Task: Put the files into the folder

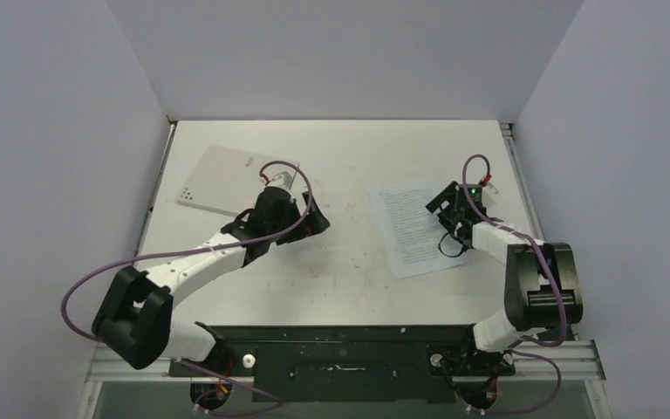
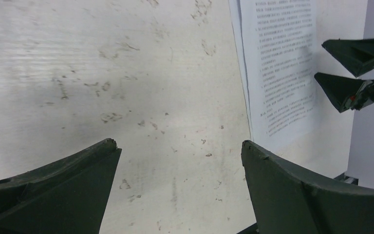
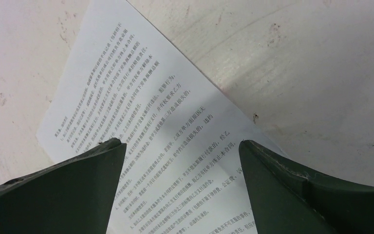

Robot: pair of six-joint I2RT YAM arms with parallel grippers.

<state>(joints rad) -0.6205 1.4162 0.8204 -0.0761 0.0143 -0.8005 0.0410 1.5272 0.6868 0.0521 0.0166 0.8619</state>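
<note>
The folder [image 1: 222, 177] lies closed at the back left of the table, light grey-beige side up, partly covered by my left arm. The files [image 1: 410, 229], white sheets printed with black text, lie flat at the right of the middle. They also show in the left wrist view [image 2: 282, 68] and the right wrist view [image 3: 141, 122]. My left gripper [image 1: 317, 220] is open and empty, just right of the folder, over bare table. My right gripper [image 1: 445, 209] is open and empty, low over the right edge of the files.
The table top [image 1: 340, 271] is white with scuff marks. Grey walls close it in at the left, back and right. A black base rail [image 1: 340, 345] runs along the near edge. My right gripper also shows in the left wrist view [image 2: 343, 68].
</note>
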